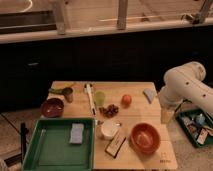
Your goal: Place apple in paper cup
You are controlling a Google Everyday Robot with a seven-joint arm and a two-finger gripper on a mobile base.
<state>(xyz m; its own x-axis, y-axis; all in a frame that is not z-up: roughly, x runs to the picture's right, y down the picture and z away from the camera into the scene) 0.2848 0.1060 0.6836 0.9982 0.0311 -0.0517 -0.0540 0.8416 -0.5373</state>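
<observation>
Green tray (35, 145): sitting near-left on the bench (140, 112), playing no part here.
Yellow-green cup (100, 97): standing far-centre, left of the apple; not the target.
Paper cup (108, 130): standing upright near-centre, mouth facing up and showing nothing inside, with the orange-red bowl (145, 137) just beside it on the right.
Grapes (109, 110): lying just beyond the paper cup, crowding the apple's near-left side.
Apple (126, 100): resting on the bench right of the grapes, far of the paper cup; nothing is touching it.
Apple handling: looking small, round, smooth and stiff. I'm judging it light but prone to rolling or squirting out under an off-centre pinch.
Grip point: I'm favouring a top-down pinch across the widest middle, keeping the fingers clear of the grapes.
Drop-in: the cup mouth is looking only a little wider than the fruit, and the cup is probably tipping easily, so I'm advising a centred, low release.
Claw (167, 116): hanging at the right edge of the bench, well right of the apple, standing wide open and gripping nothing.
</observation>
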